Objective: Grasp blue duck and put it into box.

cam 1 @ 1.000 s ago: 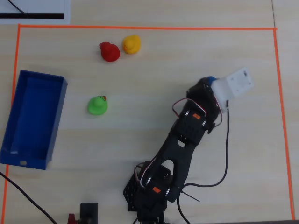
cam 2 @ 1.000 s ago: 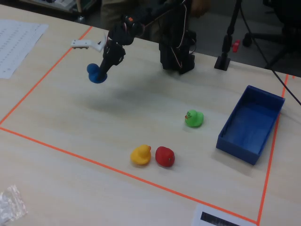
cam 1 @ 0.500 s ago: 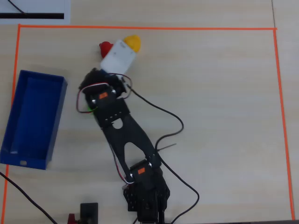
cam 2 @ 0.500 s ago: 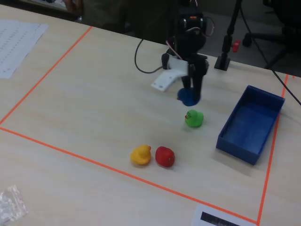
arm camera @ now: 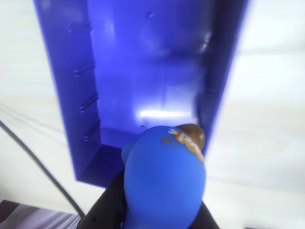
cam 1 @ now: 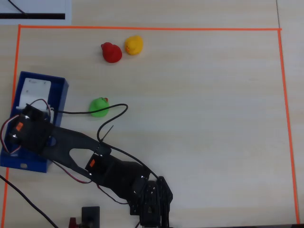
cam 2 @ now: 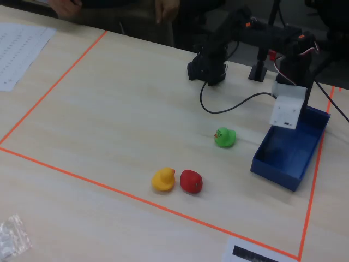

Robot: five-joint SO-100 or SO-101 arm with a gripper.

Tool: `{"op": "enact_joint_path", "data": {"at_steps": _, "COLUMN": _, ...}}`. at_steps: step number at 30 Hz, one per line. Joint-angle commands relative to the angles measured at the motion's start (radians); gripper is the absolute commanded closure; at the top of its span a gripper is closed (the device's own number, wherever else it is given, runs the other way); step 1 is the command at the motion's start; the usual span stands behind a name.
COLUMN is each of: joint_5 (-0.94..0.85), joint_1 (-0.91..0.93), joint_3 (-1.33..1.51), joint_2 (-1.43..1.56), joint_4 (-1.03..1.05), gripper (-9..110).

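In the wrist view the blue duck (arm camera: 164, 176), with its orange-brown beak up, sits between my gripper's (arm camera: 162, 212) black jaws, which are shut on it. It hangs above the near end of the blue box (arm camera: 62, 71), whose inside is empty. In the overhead view my gripper (cam 1: 28, 118) is over the box (cam 1: 59, 95) at the left edge, and the arm hides the duck. In the fixed view my gripper (cam 2: 292, 103) is above the far end of the box (cam 2: 278, 169); the duck does not show there.
A green duck (cam 1: 99, 107) stands just right of the box in the overhead view. A red duck (cam 1: 111, 52) and a yellow duck (cam 1: 134, 45) stand side by side further off. Orange tape (cam 1: 142, 29) borders the work area. A black cable (cam 1: 114, 111) loops near the green duck.
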Motion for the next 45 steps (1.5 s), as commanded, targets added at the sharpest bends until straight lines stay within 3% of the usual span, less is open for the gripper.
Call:
{"op": "enact_joint_path", "data": {"at_steps": 1, "joint_5": 0.012, "joint_1": -0.032, "joint_3": -0.241, "joint_2": -0.066, "joint_4": 0.035, "gripper": 101}}
{"op": "enact_joint_path", "data": {"at_steps": 3, "joint_5": 0.014, "joint_1": -0.041, "joint_3": -0.235, "joint_2": -0.071, "joint_4": 0.04, "gripper": 96}}
{"op": "enact_joint_path", "data": {"at_steps": 5, "joint_5": 0.008, "joint_1": -0.043, "joint_3": -0.216, "joint_2": -0.064, "joint_4": 0.041, "gripper": 76}}
{"op": "enact_joint_path", "data": {"at_steps": 11, "joint_5": -0.095, "joint_1": -0.012, "joint_3": -0.094, "joint_2": -0.012, "joint_4": 0.049, "gripper": 54}}
{"op": "enact_joint_path", "data": {"at_steps": 15, "joint_5": -0.103, "joint_1": 0.071, "joint_3": 0.179, "joint_2": 0.163, "joint_4": -0.077, "gripper": 75}}
{"op": "enact_joint_path", "data": {"at_steps": 19, "joint_5": -0.126, "joint_1": 0.207, "joint_3": 0.675, "joint_2": 0.514, "joint_4": -0.342, "gripper": 101}}
{"op": "enact_joint_path", "data": {"at_steps": 24, "joint_5": -0.222, "joint_1": 0.479, "joint_3": 1.342, "joint_2": 1.095, "joint_4": -0.704, "gripper": 101}}
{"op": "enact_joint_path", "data": {"at_steps": 32, "joint_5": -0.443, "joint_1": 0.747, "joint_3": 1.956, "joint_2": 1.746, "joint_4": -0.781, "gripper": 101}}
{"op": "enact_joint_path", "data": {"at_steps": 41, "joint_5": -0.597, "joint_1": 0.89, "joint_3": 2.368, "joint_2": 2.267, "joint_4": -0.758, "gripper": 101}}
{"op": "enact_joint_path", "data": {"at_steps": 45, "joint_5": -0.638, "joint_1": 0.943, "joint_3": 2.395, "joint_2": 2.27, "joint_4": -0.712, "gripper": 101}}
